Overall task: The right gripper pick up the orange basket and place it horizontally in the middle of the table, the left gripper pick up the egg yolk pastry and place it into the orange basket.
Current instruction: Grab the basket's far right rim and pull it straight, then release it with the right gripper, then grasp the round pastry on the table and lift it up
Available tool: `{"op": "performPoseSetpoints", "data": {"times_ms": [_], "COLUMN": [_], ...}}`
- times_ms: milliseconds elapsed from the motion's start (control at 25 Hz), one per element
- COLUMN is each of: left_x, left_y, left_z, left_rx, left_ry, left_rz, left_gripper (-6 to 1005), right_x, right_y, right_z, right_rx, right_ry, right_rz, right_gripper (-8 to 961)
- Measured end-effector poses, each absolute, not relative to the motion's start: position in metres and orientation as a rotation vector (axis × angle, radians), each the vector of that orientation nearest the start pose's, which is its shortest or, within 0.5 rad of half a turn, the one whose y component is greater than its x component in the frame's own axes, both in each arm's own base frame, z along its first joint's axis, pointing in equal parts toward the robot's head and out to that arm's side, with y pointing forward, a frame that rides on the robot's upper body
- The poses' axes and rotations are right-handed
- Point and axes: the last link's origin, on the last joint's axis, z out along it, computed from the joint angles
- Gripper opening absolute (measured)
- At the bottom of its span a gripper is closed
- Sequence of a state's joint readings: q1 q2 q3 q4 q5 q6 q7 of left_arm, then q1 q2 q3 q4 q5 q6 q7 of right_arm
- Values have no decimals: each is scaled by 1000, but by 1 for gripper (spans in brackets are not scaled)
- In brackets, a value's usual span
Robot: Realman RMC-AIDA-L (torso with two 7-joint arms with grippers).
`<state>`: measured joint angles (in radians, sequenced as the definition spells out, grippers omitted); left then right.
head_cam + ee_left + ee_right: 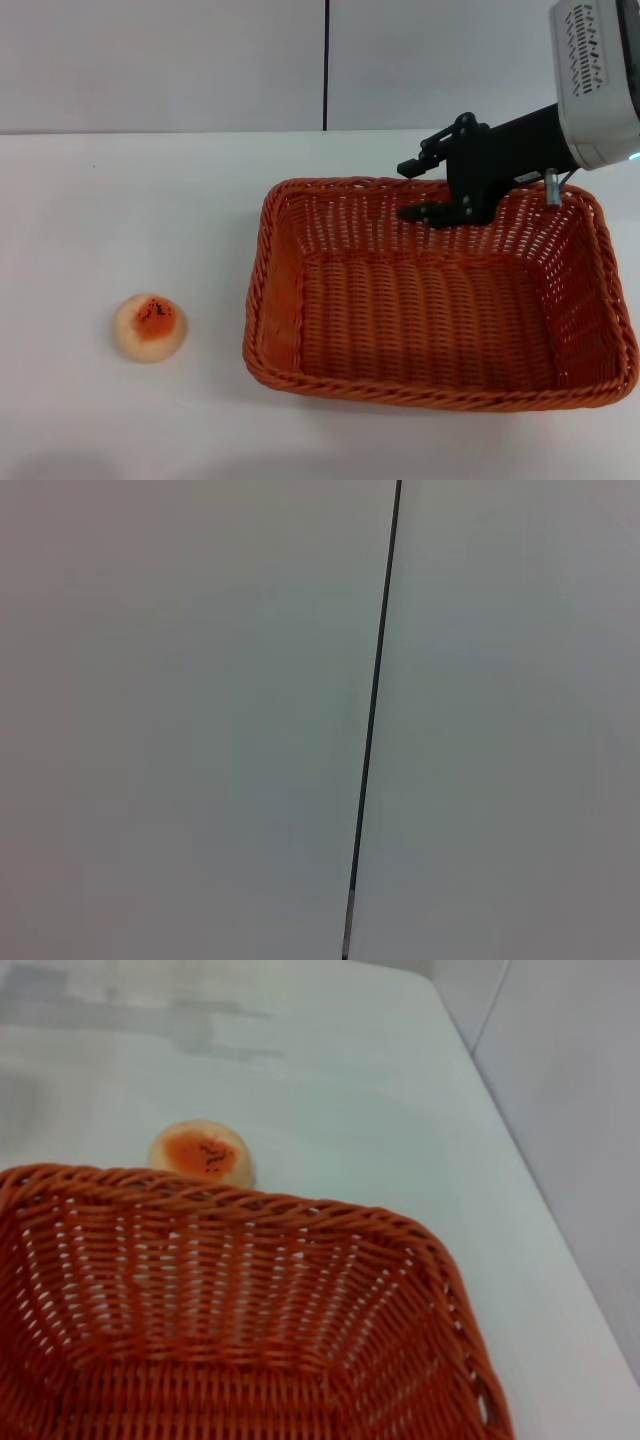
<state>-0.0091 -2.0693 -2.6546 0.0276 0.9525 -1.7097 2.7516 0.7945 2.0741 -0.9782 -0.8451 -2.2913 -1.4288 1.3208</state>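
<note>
The orange basket (pixel 420 392) lies flat and empty on the white table (pixel 120 200), right of centre, with its long side across the head view. My right gripper (pixel 405 190) is at the basket's far rim, open, one finger outside the wall and one inside. The egg yolk pastry (pixel 150 326) sits on the table to the left of the basket, well apart from it. In the right wrist view the pastry (pixel 200 1153) shows just beyond the basket (pixel 250 1290) rim. The left gripper is out of view.
A grey wall with a dark vertical seam (pixel 326 65) stands behind the table; the left wrist view shows only that wall and seam (pixel 372 720). Bare tabletop (pixel 300 1060) lies around the pastry and in front of the basket.
</note>
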Motion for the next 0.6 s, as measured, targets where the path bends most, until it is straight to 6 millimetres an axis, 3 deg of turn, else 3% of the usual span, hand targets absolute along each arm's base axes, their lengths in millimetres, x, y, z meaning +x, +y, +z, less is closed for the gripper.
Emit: {"op": "performPoseSetpoints", "data": {"times_ms": [160,280,440,600], "left_x": [-400,-399,-396,-393], "left_y": [143,144,146,148], "left_z": [38,35,32,31], "left_rx": [-1322,-1369,-1502,-1653], "left_ry": [-598,-603,-568,-526], "left_rz": [-786,-786,-777,-766], "left_gripper": [666,663,659,656], "right_x": [174,168,159,167], "right_y": [395,388,371,344], "right_z": [-13,-1,25,60], "right_rx": [-2930,-2885,-2750,-2551], "right_ry": [-227,-239,-220,-117], "right_rz": [11,134,444,789], "right_gripper": [472,554,581,580]}}
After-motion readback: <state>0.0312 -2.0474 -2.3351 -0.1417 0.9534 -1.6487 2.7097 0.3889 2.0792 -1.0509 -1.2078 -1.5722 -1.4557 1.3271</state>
